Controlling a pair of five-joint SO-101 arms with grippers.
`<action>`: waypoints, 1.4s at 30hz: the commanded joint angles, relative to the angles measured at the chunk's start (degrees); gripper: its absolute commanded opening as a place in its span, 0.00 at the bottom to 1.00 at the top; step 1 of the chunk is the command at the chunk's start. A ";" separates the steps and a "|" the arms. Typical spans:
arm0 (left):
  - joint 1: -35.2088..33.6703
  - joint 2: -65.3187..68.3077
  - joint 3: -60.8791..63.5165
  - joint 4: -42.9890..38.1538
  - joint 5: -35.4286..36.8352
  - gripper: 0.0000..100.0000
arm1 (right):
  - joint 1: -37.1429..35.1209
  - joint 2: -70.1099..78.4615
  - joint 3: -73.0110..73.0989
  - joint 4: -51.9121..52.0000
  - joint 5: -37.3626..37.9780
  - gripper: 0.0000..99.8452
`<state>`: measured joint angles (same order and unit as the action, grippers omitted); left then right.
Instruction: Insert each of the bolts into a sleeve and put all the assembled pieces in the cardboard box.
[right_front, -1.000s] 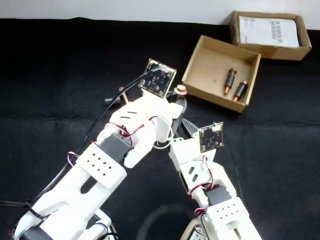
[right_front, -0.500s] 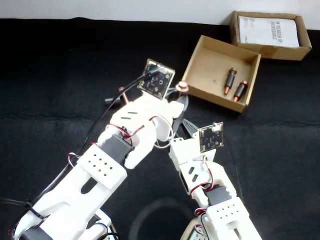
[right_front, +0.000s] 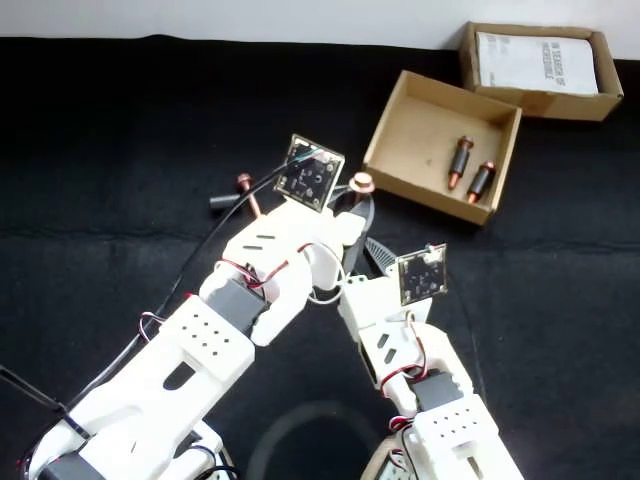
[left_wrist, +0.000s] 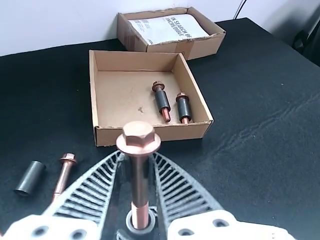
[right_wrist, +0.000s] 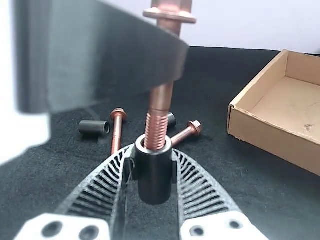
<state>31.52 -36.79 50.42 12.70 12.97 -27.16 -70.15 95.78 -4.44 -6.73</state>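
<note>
My left gripper (left_wrist: 137, 159) is shut on a copper bolt (left_wrist: 138, 170), held upright with its hex head (right_front: 361, 183) on top. The bolt's threaded end (right_wrist: 159, 120) sits in the mouth of a black sleeve (right_wrist: 154, 172), and my right gripper (right_wrist: 154, 161) is shut on that sleeve from below. In the high view both grippers meet just left of the cardboard box (right_front: 420, 135). Two assembled pieces (right_front: 461, 160) (right_front: 481, 181) lie inside the box (left_wrist: 120, 95). A loose bolt (left_wrist: 62, 172) and a loose sleeve (left_wrist: 29, 177) lie on the black table.
A second cardboard box (right_front: 540, 62) holding a printed sheet stands at the back right. More loose parts lie on the cloth left of the grippers: another sleeve (right_wrist: 94, 127) and another bolt (right_wrist: 116, 131) (right_wrist: 186, 132). Black cloth covers the table.
The left arm has moved down slightly, uncovering the loose bolt and sleeve in the high view. The held bolt's head wobbled a little over the sleeve. The right arm has kept still.
</note>
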 joint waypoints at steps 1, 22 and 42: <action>-0.48 -1.89 -0.22 -0.26 -0.26 0.01 | 1.10 -1.01 2.42 -0.75 0.53 0.01; 1.01 -1.63 2.59 15.03 0.09 0.35 | 4.79 -1.01 1.80 -0.75 0.70 0.01; -3.12 -31.87 -4.09 39.21 -0.26 0.36 | 18.95 -1.27 1.71 -0.75 0.26 0.01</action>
<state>29.49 -60.26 49.10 49.36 12.79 -12.84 -70.15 95.78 -4.35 -6.55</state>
